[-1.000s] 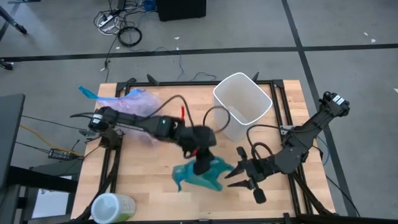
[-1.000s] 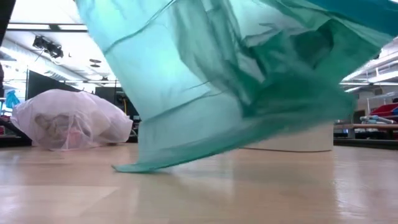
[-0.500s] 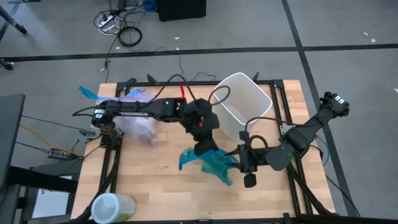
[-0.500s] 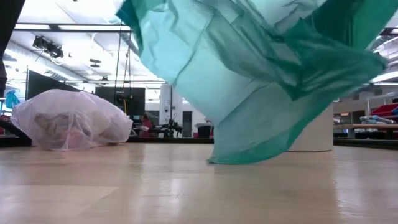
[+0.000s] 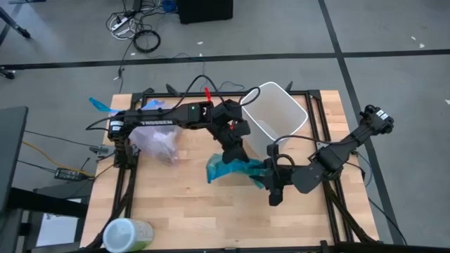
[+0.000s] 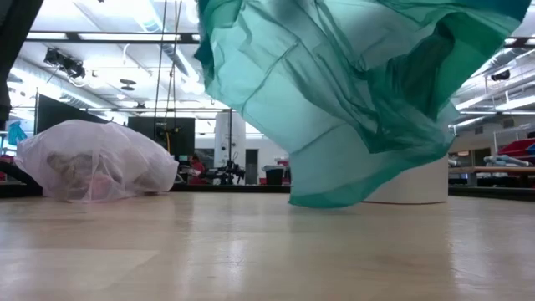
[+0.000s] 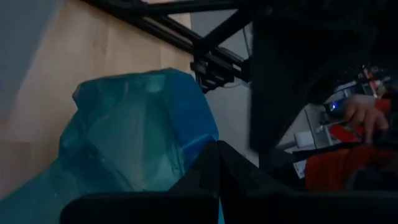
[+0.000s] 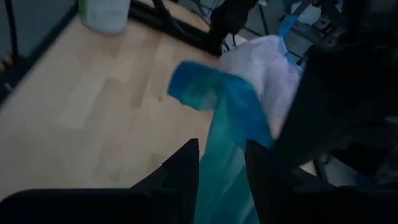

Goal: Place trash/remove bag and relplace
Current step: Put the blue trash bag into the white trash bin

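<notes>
A teal-green plastic bag (image 5: 230,170) hangs over the table's middle, bunched at the top, with my left gripper (image 5: 234,159) shut on it. My right gripper (image 8: 222,145) reaches in from the right. It is open, and a strand of the teal bag (image 8: 227,155) runs between its two fingers; whether they touch it I cannot tell. The pale pink bag (image 5: 158,137) lies on its side on the table's left part. Its blue band (image 5: 98,105) trails off the far left corner, and trash (image 6: 79,167) shows through its wall. My left gripper pinches a bunched upper part of the teal bag (image 7: 186,158) between its two shut fingers, several layers together. The fingers slant down from the far-left side. The bag hangs slack below them, billowing out, its lowest edge (image 6: 330,201) near the tabletop.
An unlined white bin (image 5: 275,116) stands at the table's far right, just beyond both grippers. A green-and-white roll (image 5: 126,235) lies at the near left corner. Bare wood lies along the near edge. In the left wrist view a person's hand (image 7: 364,115) shows beyond the table.
My left gripper has carried the teal bag from the table's near middle toward the far edge and the white bin, turning as it went. The bag has swung along below it. My right gripper has rolled and moved toward the far edge, so the bag now runs between its fingers.
</notes>
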Robot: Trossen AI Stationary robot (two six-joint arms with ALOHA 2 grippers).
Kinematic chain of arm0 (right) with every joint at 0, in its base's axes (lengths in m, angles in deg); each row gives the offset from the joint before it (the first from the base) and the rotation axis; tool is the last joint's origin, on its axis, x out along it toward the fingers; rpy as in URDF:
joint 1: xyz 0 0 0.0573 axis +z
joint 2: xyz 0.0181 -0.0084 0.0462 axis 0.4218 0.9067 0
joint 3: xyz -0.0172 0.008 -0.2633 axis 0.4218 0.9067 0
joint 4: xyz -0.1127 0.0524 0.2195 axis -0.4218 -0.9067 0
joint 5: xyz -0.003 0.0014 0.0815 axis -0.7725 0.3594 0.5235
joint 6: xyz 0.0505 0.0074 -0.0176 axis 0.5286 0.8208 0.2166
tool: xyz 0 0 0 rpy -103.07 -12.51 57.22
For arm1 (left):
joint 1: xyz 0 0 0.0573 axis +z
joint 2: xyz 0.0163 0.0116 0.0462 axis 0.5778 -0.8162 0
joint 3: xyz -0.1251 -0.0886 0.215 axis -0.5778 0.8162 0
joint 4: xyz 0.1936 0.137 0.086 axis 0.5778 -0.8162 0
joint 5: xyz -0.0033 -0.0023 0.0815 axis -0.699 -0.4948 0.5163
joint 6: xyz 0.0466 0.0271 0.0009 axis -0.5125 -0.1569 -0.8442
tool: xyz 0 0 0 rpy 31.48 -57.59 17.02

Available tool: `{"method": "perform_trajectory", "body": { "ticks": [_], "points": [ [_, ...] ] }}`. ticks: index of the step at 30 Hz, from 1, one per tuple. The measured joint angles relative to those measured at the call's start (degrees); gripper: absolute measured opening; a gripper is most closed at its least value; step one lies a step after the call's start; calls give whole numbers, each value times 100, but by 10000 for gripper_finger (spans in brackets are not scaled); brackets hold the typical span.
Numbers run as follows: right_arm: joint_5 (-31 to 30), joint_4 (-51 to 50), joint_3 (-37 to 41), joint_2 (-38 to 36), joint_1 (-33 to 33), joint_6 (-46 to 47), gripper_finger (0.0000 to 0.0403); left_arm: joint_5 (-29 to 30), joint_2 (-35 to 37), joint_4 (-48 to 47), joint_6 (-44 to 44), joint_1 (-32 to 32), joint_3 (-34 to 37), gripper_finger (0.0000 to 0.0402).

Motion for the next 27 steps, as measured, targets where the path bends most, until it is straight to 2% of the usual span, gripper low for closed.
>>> {"method": "perform_trajectory", "body": {
  "ticks": [7,12,16,23,27],
  "points": [
    [3,-196,4,144,-106,-146,118,-114,0,120,91,122,2,0],
    [-516,-99,4,142,-112,-164,118,-163,0,91,81,119,2,0],
    [-512,-219,4,135,-113,-142,118,-191,0,97,83,130,2,0],
    [-503,-305,4,135,-213,-124,118,-417,0,302,356,114,2,0],
    [-803,-386,4,135,-287,-122,111,-706,0,607,574,99,2,0]
  ]
}}
